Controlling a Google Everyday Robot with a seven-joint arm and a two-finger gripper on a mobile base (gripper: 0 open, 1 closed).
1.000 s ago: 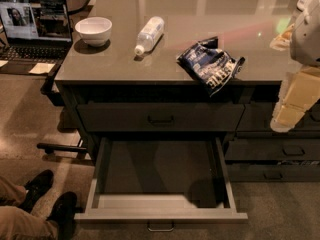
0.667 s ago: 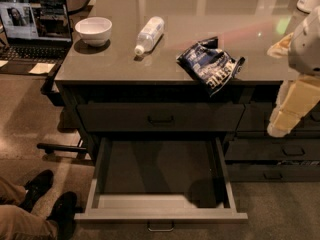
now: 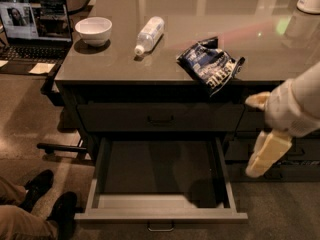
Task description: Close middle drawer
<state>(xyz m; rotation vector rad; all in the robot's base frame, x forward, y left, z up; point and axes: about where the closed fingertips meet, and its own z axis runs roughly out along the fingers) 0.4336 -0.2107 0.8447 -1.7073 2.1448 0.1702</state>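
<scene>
Middle drawer (image 3: pixel 160 179) stands wide open; gripper (image 3: pixel 267 151) hangs just right of it, before the counter (image 3: pixel 225 14) front

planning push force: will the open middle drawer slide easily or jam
The middle drawer looks empty, so probably light. Its wide front might skew under an off-centre push; near the pull seems safer. The gripper hangs right of it.

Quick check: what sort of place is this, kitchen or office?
Likely an office break area: a grey counter over drawers holds a bowl, water bottle and snack bag, with an open laptop beside it. The gripper hangs right of the open middle drawer.
</scene>
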